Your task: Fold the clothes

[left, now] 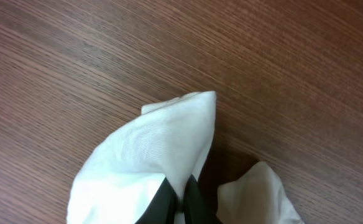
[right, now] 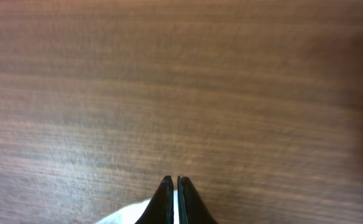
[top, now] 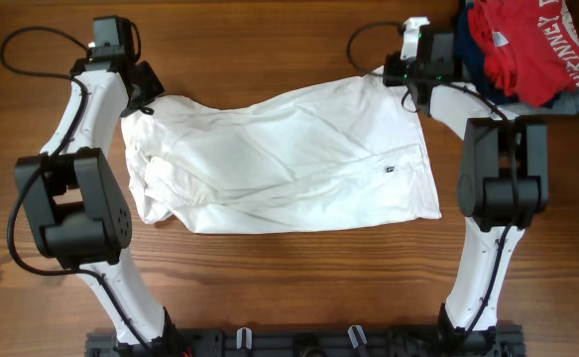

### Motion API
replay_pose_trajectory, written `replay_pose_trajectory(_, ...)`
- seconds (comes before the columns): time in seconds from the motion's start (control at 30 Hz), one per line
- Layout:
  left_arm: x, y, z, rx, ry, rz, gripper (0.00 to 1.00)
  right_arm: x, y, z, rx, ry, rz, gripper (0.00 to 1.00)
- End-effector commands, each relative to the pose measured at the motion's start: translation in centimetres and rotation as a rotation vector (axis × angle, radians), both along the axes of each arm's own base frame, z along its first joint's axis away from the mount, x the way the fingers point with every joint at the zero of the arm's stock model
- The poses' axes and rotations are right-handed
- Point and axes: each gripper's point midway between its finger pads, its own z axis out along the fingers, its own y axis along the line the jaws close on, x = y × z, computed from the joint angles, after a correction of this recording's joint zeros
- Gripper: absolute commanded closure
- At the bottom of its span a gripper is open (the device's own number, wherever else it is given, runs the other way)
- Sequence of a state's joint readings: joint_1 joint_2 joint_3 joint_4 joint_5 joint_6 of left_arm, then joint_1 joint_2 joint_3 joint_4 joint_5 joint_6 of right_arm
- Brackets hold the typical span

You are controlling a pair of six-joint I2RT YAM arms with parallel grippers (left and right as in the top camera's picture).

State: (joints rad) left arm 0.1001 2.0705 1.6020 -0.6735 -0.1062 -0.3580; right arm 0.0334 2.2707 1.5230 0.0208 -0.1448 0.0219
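Both hands pinched the white T-shirt [top: 280, 159]: left hand [left: 181, 190] and right hand [right: 174, 186]. The red garment [top: 527, 45] read partly "NEY".

Each arm is built of white link segments joined by bulky black joint housings, and black cables are looped from the wrists. Slim black fingers [left: 163, 202] are seen on both grippers, and a small green light is lit on the right wrist [top: 405, 67].

A plain white T-shirt [top: 280, 159] lies on brown wood-grain table [top: 289, 288]. At one o'clock sits a red garment [top: 522, 40] with white lettering over blue folded garments [top: 488, 69]. Arms are black-and-white.
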Motion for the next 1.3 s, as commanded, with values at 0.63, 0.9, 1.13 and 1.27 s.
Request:
replay_pose_trajectory(0.63, -0.2, 0.6, 7.1, 0.0, -0.128, 0.024, 0.96, -0.5, 1.7, -1.8, -0.041, 0.086, 0.147, 0.34)
replay_pose_trajectory(0.9, -0.3, 0.7, 7.1, 0.001, -0.127, 0.024, 0.96, -1.2, 1.7, -4.1, -0.133, 0.132, 0.163, 0.34)
replay_pose_trajectory(1.13, -0.3, 0.6, 7.0, 0.0, -0.124, 0.024, 0.96, -1.9, 2.5, -5.0, -0.214, 0.16, 0.19, 0.41)
replay_pose_trajectory(1.27, -0.4, 0.6, 7.0, 0.0, -0.119, 0.024, 0.96, -2.0, 2.2, -5.1, -0.237, 0.169, 0.171, 0.57)
